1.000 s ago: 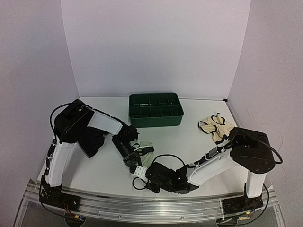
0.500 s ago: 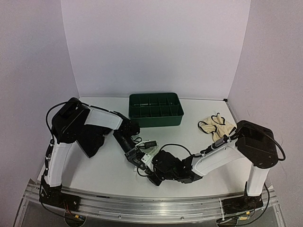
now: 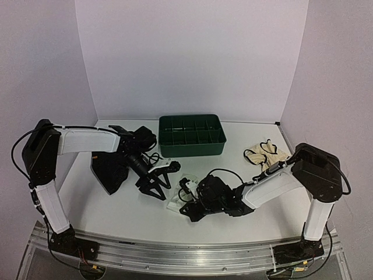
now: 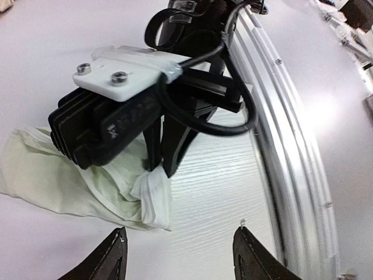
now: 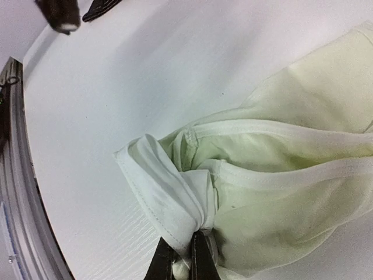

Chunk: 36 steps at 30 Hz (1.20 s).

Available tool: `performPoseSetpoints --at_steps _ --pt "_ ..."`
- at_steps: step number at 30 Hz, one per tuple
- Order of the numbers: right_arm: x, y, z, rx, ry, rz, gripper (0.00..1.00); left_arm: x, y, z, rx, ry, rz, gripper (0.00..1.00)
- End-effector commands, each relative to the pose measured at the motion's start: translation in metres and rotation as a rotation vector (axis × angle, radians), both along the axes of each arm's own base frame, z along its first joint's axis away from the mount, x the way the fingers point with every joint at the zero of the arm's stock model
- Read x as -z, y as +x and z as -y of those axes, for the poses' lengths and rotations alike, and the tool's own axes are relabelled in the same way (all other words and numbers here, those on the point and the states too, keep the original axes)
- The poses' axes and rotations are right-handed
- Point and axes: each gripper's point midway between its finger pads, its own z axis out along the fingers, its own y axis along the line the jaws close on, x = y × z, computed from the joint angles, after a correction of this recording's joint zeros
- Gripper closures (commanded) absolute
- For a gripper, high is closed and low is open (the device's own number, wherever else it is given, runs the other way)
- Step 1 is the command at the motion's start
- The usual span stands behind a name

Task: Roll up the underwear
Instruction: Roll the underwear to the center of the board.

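Note:
The pale mint-white underwear (image 5: 280,175) lies crumpled on the table near the front edge, a folded corner pinched up. My right gripper (image 5: 182,248) is shut on that corner, also seen in the left wrist view (image 4: 158,166) and from above (image 3: 182,203). My left gripper (image 4: 181,230) stands open and empty, just short of the mint underwear (image 4: 70,181); from above it (image 3: 160,178) sits left of the garment (image 3: 173,202). The cream underwear with dark edging (image 3: 267,156) lies at the right. The black underwear (image 3: 109,170) lies at the left under the left arm.
A dark green compartmented tray (image 3: 192,146) stands at the back centre. The metal rail (image 4: 291,151) runs along the table's near edge, close to the mint underwear. White walls close the table on three sides.
My left gripper has opened, let go of the mint underwear and drawn back left and away. My right gripper, still shut on the cloth, has shifted slightly right.

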Motion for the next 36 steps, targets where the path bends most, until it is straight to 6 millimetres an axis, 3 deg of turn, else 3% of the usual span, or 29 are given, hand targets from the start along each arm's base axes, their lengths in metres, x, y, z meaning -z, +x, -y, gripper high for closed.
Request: performPoseSetpoints --at_steps 1,6,10,15,18,27,32,36 --pt "0.049 -0.021 0.036 0.112 -0.041 -0.324 1.0 -0.014 0.008 0.012 0.104 -0.181 0.401 0.39" --pt "0.057 -0.018 0.034 0.184 0.031 -0.499 1.0 0.011 -0.012 0.022 0.298 -0.199 0.744 0.37" --pt "0.06 -0.014 0.031 0.231 0.086 -0.612 1.0 0.02 -0.002 0.033 0.308 -0.186 0.85 0.35" --pt "0.067 -0.012 0.035 0.271 0.115 -0.692 1.0 0.044 0.005 0.033 0.339 -0.127 0.873 0.37" --pt "0.067 -0.012 0.034 0.268 0.122 -0.704 1.0 0.059 0.008 0.031 0.352 -0.087 0.873 0.46" --pt "0.066 -0.011 0.036 0.267 0.13 -0.721 1.0 0.077 0.013 0.033 0.376 -0.046 0.856 0.57" --pt "0.065 -0.011 0.037 0.265 0.131 -0.717 1.0 0.087 0.014 0.032 0.378 -0.022 0.846 0.7" --pt "0.06 -0.009 0.035 0.26 0.143 -0.71 1.0 0.084 0.014 0.036 0.371 -0.04 0.842 0.97"
